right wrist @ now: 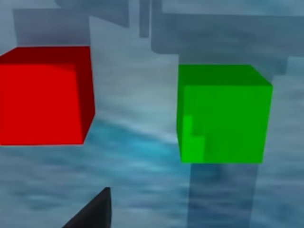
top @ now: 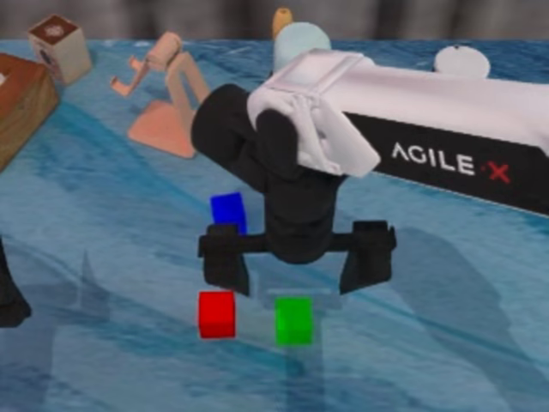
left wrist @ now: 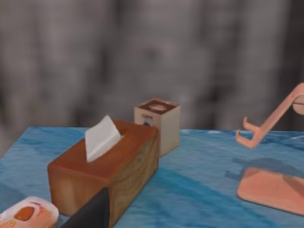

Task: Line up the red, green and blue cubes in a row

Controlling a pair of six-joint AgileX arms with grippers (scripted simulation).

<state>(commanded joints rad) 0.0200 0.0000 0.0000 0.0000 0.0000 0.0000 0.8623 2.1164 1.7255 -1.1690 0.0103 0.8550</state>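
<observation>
The red cube (top: 216,314) and the green cube (top: 293,320) sit side by side near the table's front, a small gap between them. The blue cube (top: 229,211) lies farther back, behind the red one, partly hidden by my right gripper (top: 296,268). That gripper hangs open just behind the red and green pair, holding nothing. In the right wrist view the red cube (right wrist: 42,95) and the green cube (right wrist: 221,114) lie ahead of one dark finger (right wrist: 97,211). My left gripper (top: 9,300) is parked at the left edge, and one finger (left wrist: 92,213) shows off to the side.
A wooden tissue box (top: 21,99) and a beige box with a brown top (top: 60,47) stand at the back left. A pink phone stand (top: 167,94) stands behind the blue cube. A pale blue object (top: 300,43) and a white round one (top: 461,62) sit behind my right arm.
</observation>
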